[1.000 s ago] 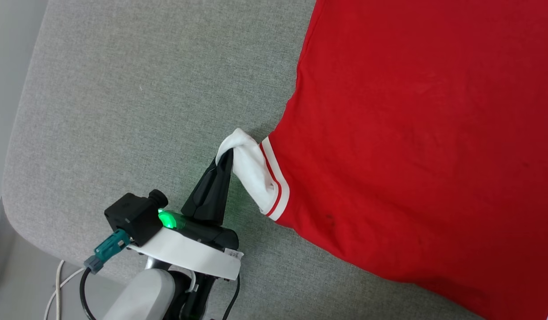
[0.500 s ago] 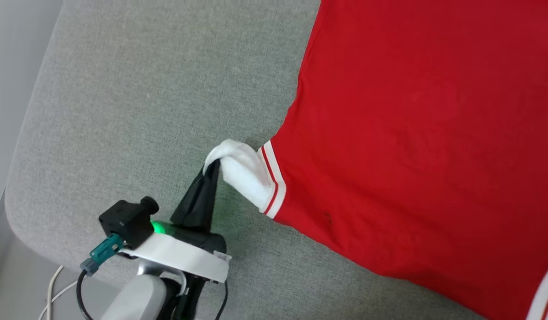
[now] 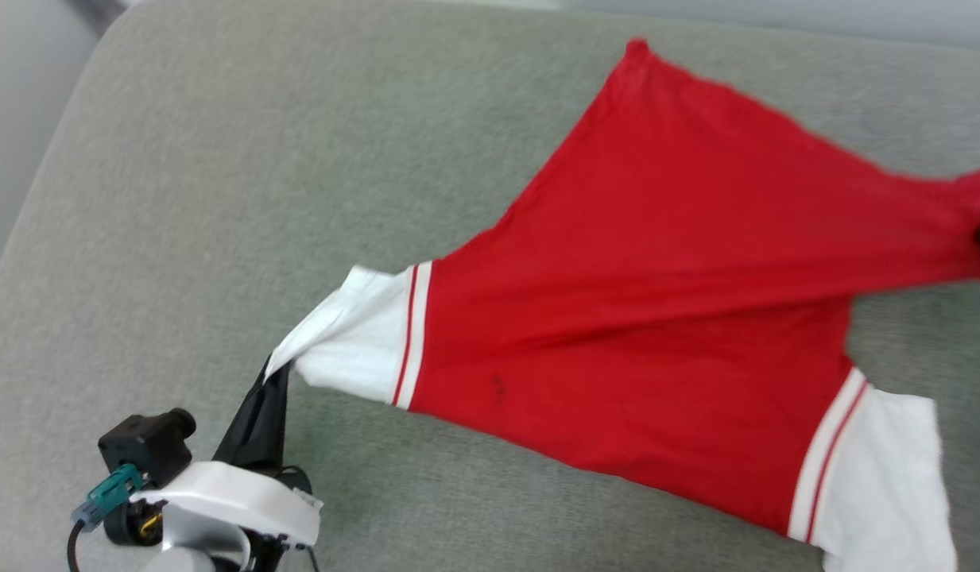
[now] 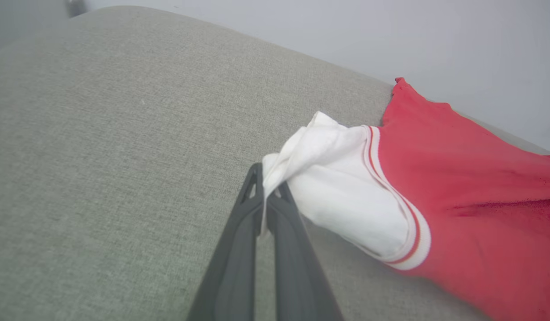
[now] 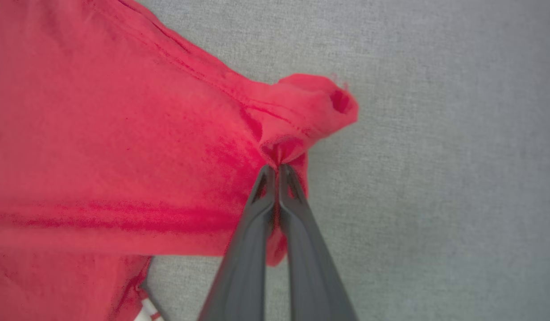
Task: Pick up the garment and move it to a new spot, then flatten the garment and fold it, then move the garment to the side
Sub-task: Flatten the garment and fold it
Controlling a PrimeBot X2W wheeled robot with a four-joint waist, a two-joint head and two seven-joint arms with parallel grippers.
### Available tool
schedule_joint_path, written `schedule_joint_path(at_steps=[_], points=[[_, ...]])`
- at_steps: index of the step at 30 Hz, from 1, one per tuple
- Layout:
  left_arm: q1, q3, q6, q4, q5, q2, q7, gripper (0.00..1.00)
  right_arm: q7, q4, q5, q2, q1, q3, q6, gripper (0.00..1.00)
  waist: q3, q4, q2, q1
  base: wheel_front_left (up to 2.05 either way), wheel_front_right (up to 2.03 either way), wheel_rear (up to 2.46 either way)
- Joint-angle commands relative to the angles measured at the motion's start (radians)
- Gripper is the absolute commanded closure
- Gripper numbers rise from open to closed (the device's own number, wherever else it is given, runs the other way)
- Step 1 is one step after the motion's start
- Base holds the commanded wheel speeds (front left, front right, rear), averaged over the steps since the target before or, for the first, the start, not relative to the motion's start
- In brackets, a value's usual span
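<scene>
The garment (image 3: 641, 302), a red jersey shirt with white striped-trim sleeves, lies plain red side up, stretched taut across the grey cushion. My left gripper (image 3: 273, 372) at the lower left is shut on the tip of the left white sleeve (image 3: 350, 349); the left wrist view shows that gripper (image 4: 265, 196) pinching the sleeve cloth (image 4: 341, 178). In the right wrist view my right gripper (image 5: 276, 168) is shut on a bunched red corner of the garment (image 5: 297, 125). That corner reaches the head view's right edge (image 3: 978, 206). The other white sleeve (image 3: 887, 477) lies flat at the lower right.
The grey fabric cushion (image 3: 219, 199) carries everything, with bare fabric to the left of the shirt. Its rounded left edge (image 3: 29, 199) drops away to a pale floor. A pale wall (image 4: 390, 35) rises behind the cushion in the left wrist view.
The head camera has pulled back, showing far more of the shirt. The shirt is now pulled taut between its left sleeve and right corner. The left gripper's hold on the sleeve is unchanged.
</scene>
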Motion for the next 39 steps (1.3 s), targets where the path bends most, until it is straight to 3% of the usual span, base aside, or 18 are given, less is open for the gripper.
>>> schedule_joint_path(at_steps=[1,7,12,17,21,22,23,24,28,34,39], points=[[0.046,0.017,0.020,0.000,-0.016,0.019,0.017,1.00,-0.017,-0.094,0.041,-0.005,0.150,-0.009,0.000,1.00,-0.086,-0.096,0.0000,0.0000,0.00,0.00,0.00],[0.109,0.050,0.049,0.016,-0.038,0.053,0.041,1.00,-0.042,-0.278,0.077,0.042,0.427,-0.082,0.000,1.00,-0.136,-0.156,0.0000,0.0000,0.00,0.00,0.00],[0.155,0.071,0.065,0.036,-0.059,0.074,0.060,1.00,-0.062,-0.405,0.068,0.135,0.652,-0.159,0.000,1.00,-0.173,-0.188,0.0000,0.0000,0.00,0.00,0.00],[0.180,0.064,0.059,0.050,-0.074,0.073,0.071,1.00,-0.080,-0.464,0.051,0.271,0.843,-0.214,0.000,1.00,-0.201,-0.197,0.0000,0.0000,0.00,0.00,0.00],[0.183,0.056,0.056,0.062,-0.076,0.072,0.076,1.00,-0.103,-0.452,0.054,0.333,0.938,-0.231,0.000,1.00,-0.211,-0.199,0.0000,0.0000,0.00,0.00,0.00],[0.182,0.054,0.053,0.064,-0.076,0.072,0.076,1.00,-0.120,-0.445,0.060,0.341,0.950,-0.226,0.000,0.97,-0.211,-0.201,0.0000,0.0000,0.00,0.00,0.00],[0.179,0.051,0.050,0.065,-0.076,0.072,0.077,1.00,-0.146,-0.438,0.070,0.344,0.950,-0.228,0.000,0.42,-0.211,-0.203,0.0000,0.0000,0.00,0.00,0.00],[0.174,0.047,0.046,0.064,-0.074,0.070,0.078,1.00,-0.174,-0.428,0.080,0.345,0.949,-0.233,0.000,0.00,-0.212,-0.204,0.0000,0.0000,0.00,0.00,0.00],[0.160,0.034,0.045,0.057,-0.066,0.070,0.083,1.00,-0.357,-0.382,0.119,0.349,0.912,-0.238,0.000,0.00,-0.219,-0.207,0.0000,0.0000,0.00,0.00,0.00],[0.141,0.017,0.047,0.030,-0.049,0.066,0.081,1.00,-0.742,-0.325,0.115,0.349,0.805,-0.252,0.000,0.00,-0.223,-0.204,0.0000,0.0000,0.00,0.00,0.00],[0.113,0.001,0.042,0.002,-0.036,0.062,0.082,1.00,-0.874,-0.229,0.077,0.347,0.690,-0.209,0.000,0.00,-0.210,-0.176,0.0000,0.0000,0.00,0.00,0.00]])
